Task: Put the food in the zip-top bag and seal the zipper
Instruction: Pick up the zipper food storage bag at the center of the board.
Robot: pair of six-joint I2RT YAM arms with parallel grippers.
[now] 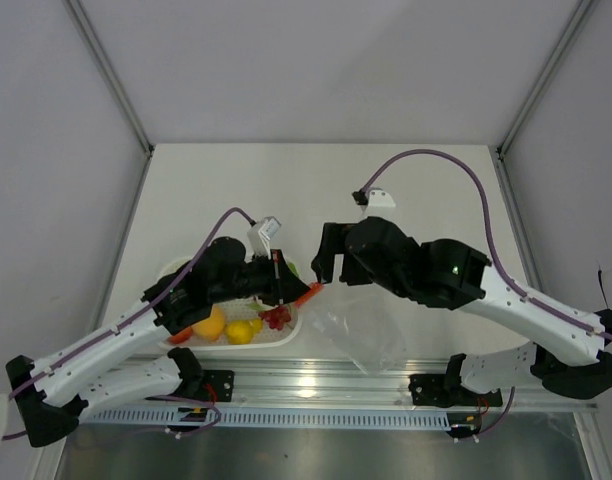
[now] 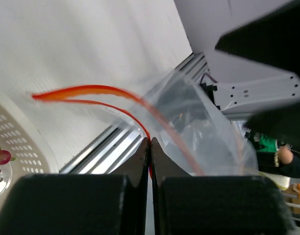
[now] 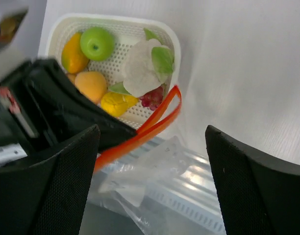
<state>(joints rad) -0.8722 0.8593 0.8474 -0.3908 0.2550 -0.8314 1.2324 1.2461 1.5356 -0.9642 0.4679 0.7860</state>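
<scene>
My left gripper (image 1: 298, 292) is shut on the red-orange zipper (image 2: 86, 91) of the clear zip-top bag (image 1: 361, 330) and holds the mouth up, its two strips parted into a loop. The bag hangs floppy over the table's near edge. My right gripper (image 1: 329, 270) is open and empty, hovering above the bag's mouth; in the right wrist view the zipper (image 3: 155, 122) and bag (image 3: 150, 166) lie between its fingers (image 3: 57, 186). The food lies in the white basket (image 3: 174, 44): a green fruit (image 3: 97, 43), orange fruit (image 3: 91, 84), yellow fruit (image 3: 115, 104), white lump (image 3: 140, 68), grapes (image 3: 151, 98).
The white slotted basket (image 1: 176, 268) sits under my left arm at the table's near left. An aluminium rail (image 1: 316, 375) runs along the near edge under the bag. A small white clip (image 1: 379, 198) on the right arm's cable hangs above the far table. Walls close in both sides.
</scene>
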